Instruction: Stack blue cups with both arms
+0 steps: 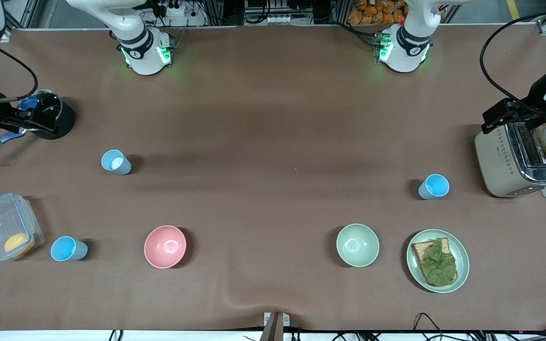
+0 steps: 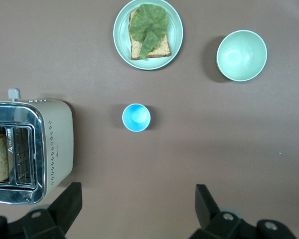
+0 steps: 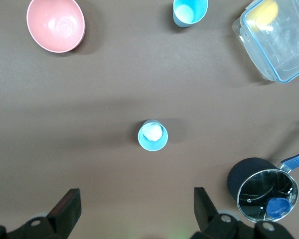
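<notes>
Front view showed three blue cups upright and well apart on the brown surface (image 1: 273, 118): cup one (image 1: 116, 162) and cup two (image 1: 68, 249) toward the right arm's end, cup three (image 1: 434, 186) beside the toaster (image 1: 519, 158). The left gripper (image 2: 134, 211) hung wide open and empty over the surface near cup three; the right gripper (image 3: 134, 211), equally spread and empty, hung near cup one. A clean start likely called for each gripper descending centred on its cup, pinching one wall. Also counted: two bowls, pink (image 1: 165, 246) and green (image 1: 357, 245), one plate (image 1: 437, 260), one container (image 1: 7, 233).
</notes>
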`<state>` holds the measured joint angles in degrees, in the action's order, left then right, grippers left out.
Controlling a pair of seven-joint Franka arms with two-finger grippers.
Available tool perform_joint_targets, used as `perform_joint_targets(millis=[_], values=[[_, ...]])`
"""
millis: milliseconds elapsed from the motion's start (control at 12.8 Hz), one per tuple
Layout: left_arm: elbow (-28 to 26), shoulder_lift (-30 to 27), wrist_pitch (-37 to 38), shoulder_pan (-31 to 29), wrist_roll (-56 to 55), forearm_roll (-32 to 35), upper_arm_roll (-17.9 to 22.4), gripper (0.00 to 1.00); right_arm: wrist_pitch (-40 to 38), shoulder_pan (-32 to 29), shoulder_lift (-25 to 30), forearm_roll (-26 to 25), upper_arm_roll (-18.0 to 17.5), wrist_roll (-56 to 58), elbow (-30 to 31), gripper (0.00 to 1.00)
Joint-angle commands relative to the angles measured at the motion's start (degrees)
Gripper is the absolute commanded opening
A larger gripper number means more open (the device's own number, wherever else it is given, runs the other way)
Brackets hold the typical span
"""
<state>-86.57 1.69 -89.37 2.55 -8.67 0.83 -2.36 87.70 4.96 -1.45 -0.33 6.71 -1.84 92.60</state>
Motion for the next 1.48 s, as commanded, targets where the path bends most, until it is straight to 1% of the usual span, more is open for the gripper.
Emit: perform_joint_targets(millis=[0,391,547,625,781,859,938,1172,1328,1406], values=[[1.58,0.25,0.87,0.17,1.11,-0.31,0.07,1.0,-0.86,-0.48,0.04,0.33,-0.12,-0.8,-0.67,1.0],[1.58,0.59,0.87,-0.44,1.46,-0.39,0.25,1.0,-1.21,-0.57,0.04,0.42,-0.12,-0.97,-0.67,1.0],[0.62,1.65,0.69,-0.96,2.25,-1.09,0.42,1.0,-1.21,-0.57,0.04,0.42,-0.12,-0.97,-0.67,1.0],[0.44,3.22,0.43,-1.14,2.34,-0.66,0.51,1.0,-1.3,-0.57,0.04,0.42,-0.12,-0.97,-0.67,1.0],[-1.49,4.11,-1.75,-1.23,2.25,-0.31,0.6,1.0,-1.56,-0.57,-0.04,0.42,-0.12,-0.97,-0.67,1.0],[-3.59,4.29,-3.86,-2.45,2.34,0.13,0.6,1.0,-1.57,-0.57,-0.05,0.5,-0.12,-0.89,-0.58,1.0],[-7.0,4.29,-7.19,-3.24,2.34,0.48,0.6,1.0,-1.57,-0.57,-0.05,0.51,-0.03,-0.97,-0.67,1.0],[-16.85,4.29,-19.31,-4.66,2.95,1.36,0.51,1.0,-1.48,-0.74,-0.66,0.42,0.06,0.86,-0.32,1.0],[-22.74,5.34,-27.92,-5.09,2.95,1.36,0.51,1.0,-1.65,-1.87,-3.54,-0.02,0.15,5.16,-0.05,1.0],[-24.94,6.13,-31.62,-6.32,2.95,1.36,0.42,1.0,-2.18,-4.06,-5.21,-0.02,0.15,5.44,0.21,1.0]])
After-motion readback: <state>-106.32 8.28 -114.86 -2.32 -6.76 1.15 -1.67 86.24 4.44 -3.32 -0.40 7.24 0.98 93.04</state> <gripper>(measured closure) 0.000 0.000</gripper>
